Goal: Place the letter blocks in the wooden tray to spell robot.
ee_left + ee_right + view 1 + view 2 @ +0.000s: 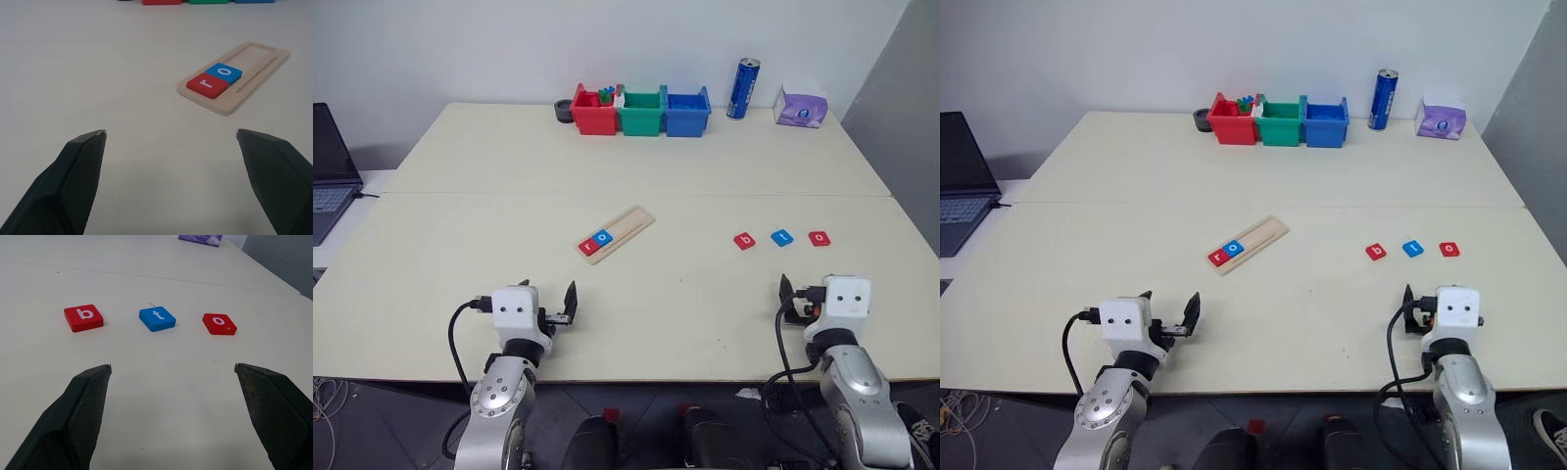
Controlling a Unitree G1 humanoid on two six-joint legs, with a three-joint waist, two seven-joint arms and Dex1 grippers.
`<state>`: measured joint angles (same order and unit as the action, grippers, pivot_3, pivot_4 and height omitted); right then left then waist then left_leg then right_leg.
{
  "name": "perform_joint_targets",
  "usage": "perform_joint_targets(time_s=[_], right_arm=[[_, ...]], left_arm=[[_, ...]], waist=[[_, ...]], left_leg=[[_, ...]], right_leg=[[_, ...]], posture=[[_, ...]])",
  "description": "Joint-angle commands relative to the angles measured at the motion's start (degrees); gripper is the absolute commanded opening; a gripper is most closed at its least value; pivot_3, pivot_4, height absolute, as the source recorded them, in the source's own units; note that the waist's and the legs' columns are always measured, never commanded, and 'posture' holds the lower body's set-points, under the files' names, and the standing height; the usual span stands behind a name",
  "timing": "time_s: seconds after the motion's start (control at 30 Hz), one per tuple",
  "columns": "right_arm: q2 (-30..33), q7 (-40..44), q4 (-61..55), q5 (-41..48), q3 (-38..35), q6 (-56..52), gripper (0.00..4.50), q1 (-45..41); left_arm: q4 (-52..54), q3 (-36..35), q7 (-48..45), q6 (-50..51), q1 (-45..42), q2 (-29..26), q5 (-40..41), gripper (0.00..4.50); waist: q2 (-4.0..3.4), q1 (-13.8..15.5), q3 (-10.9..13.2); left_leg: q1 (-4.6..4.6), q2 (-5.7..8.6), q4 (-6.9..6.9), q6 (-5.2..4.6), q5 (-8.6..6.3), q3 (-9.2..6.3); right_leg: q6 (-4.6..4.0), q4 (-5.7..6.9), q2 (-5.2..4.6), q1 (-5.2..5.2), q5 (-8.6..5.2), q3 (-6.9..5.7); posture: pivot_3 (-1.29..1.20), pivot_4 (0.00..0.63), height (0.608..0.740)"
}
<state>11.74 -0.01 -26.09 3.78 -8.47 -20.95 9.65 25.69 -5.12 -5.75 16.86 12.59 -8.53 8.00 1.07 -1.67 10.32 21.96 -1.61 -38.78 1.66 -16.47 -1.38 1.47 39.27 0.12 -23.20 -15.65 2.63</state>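
Bare tabletop [636,313] around wooden tray [628,228]

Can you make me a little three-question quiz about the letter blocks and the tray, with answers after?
1. True or false: the wooden tray already holds two blocks.
2. Which letter comes next for "robot"? A) b B) t C) o
3. What colour is the t block?

Key
1. True: the red r block and blue o block sit in it.
2. A, the red b block. It lies on the table before the open right hand.
3. Blue.
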Motion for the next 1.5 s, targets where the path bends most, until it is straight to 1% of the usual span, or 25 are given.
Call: perform_joint_targets(time_s=[0.03, 0.13, 0.23, 0.47, 0.8, 1.23, 1.3, 1.43, 1.5], right_arm=[[-0.06, -0.08, -2.96, -0.53, -0.58, -0.24, 4.28, -0.72], [-0.20, 0.22, -3.34, -0.64, -0.30, -0.15, 4.28, -0.56], [-0.73, -0.16, -3.77, -1.11, 0.36, -0.41, 4.28, -0.54], [-1.49, -0.27, -3.48, -1.70, 1.43, -0.12, 4.28, -1.00], [-1.29, 0.18, -3.31, -1.99, 0.67, 1.56, 4.28, 0.15], [-1.16, 1.85, -3.18, -1.66, 0.94, 0.77, 4.28, -1.83], [-0.56, 3.34, -3.71, -0.75, 1.26, 0.19, 4.28, -2.35], [4.78, 15.97, -5.84, 8.56, 3.94, -5.83, 4.28, -7.28], [8.89, 23.90, -6.31, 15.51, 4.32, -10.01, 4.28, -10.75]], left_arm=[[2.59, -0.62, 0.94, -0.69, -1.31, 0.21, -0.53, 4.50], [1.79, -1.25, 1.31, -0.54, -2.63, 1.15, 0.56, 4.50], [1.27, -1.86, 0.47, -0.77, -2.83, 0.42, 0.60, 4.50], [2.38, -2.16, -0.49, -0.52, -2.33, 0.69, 1.70, 4.50], [2.34, -0.47, -0.78, -1.28, -0.93, 1.57, 1.13, 4.50], [1.64, -0.57, -1.46, -0.44, -2.06, 0.90, 1.53, 4.50], [0.91, -0.29, -2.57, -0.29, -3.19, 0.34, 1.90, 4.50], [-0.06, -0.64, -8.73, 2.21, -8.11, -4.07, 5.28, 4.50], [-1.18, -1.45, -12.52, 4.18, -10.93, -7.31, 7.71, 4.50]], waist=[[0.00, 0.00, 0.00], [0.00, 0.01, 0.00], [0.01, 0.00, 0.00], [0.01, 0.00, 0.00], [0.01, 0.00, 0.00], [0.01, 0.00, 0.00], [0.01, -0.01, 0.00], [0.02, -0.09, 0.01], [0.02, -0.10, 0.01]], left_leg=[[0.00, 0.01, 0.00, 0.00, 0.00, 0.00], [0.02, 0.02, 0.00, 0.00, 0.00, 0.01], [0.04, 0.03, 0.03, 0.00, 0.00, 0.01], [0.06, 0.01, 0.08, -0.01, -0.01, 0.00], [0.06, 0.00, 0.08, -0.01, -0.01, 0.00], [0.07, 0.01, 0.08, -0.01, -0.01, 0.00], [0.07, 0.01, 0.08, -0.01, -0.01, 0.00], [0.05, 0.05, 0.06, -0.01, -0.01, 0.01], [0.03, 0.06, 0.05, -0.01, -0.01, 0.00]], right_leg=[[0.00, 0.00, 0.00, 0.00, 0.00, -0.01], [0.00, -0.05, 0.00, 0.01, 0.01, -0.01], [0.01, -0.14, 0.00, 0.01, 0.02, -0.01], [0.00, -0.22, 0.02, 0.00, 0.01, -0.01], [0.01, -0.23, 0.01, 0.00, 0.01, 0.01], [0.01, -0.23, 0.02, 0.00, 0.01, 0.00], [0.01, -0.23, 0.02, 0.00, 0.01, -0.01], [-0.04, -0.22, 0.10, 0.00, 0.07, -0.02], [-0.06, -0.22, 0.19, 0.00, 0.09, -0.03]], posture=[[0.00, 0.150, 0.740], [0.00, 0.150, 0.740], [0.00, 0.150, 0.740], [0.00, 0.150, 0.740], [0.00, 0.150, 0.740], [0.00, 0.150, 0.740], [0.00, 0.150, 0.740], [0.00, 0.150, 0.740], [0.00, 0.150, 0.740]])
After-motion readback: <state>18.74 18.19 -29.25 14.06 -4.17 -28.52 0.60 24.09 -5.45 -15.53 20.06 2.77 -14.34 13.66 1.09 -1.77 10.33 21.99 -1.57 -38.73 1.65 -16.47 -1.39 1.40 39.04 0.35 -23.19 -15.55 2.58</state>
